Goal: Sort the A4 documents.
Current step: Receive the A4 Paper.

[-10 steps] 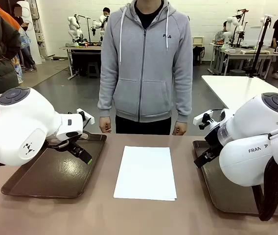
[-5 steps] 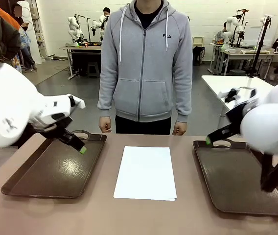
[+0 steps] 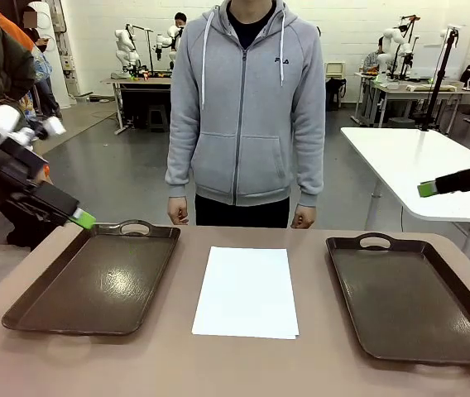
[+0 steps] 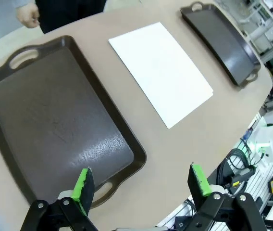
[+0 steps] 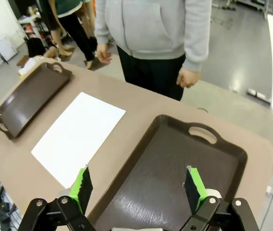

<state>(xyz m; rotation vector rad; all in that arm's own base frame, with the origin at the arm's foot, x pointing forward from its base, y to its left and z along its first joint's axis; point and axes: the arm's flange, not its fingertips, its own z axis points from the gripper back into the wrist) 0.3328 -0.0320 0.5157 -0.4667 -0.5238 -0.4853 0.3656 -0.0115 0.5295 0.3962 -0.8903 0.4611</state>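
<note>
Right now both arms are moving up and outward and nothing is held. Left gripper (image 4: 142,183): jaws wide apart and empty. It sits high at the left edge of the front frame, off the table. Right gripper (image 5: 139,186): also wide and empty, high at the right edge.

Left tray (image 3: 94,285) and right tray (image 3: 409,298) both look bare. A4 documents (image 3: 246,291): white and flat on the bare table at centre frame, between the trays and touching neither. I can't tell the sheet count. The person (image 3: 247,124) stands at the far side, hands off the paper.

My read: sorting hasn't begun, and the step in hand is the withdrawal. Next, both arms need to stay up and clear at the sides. Thin flat paper makes for an awkward pinch.
</note>
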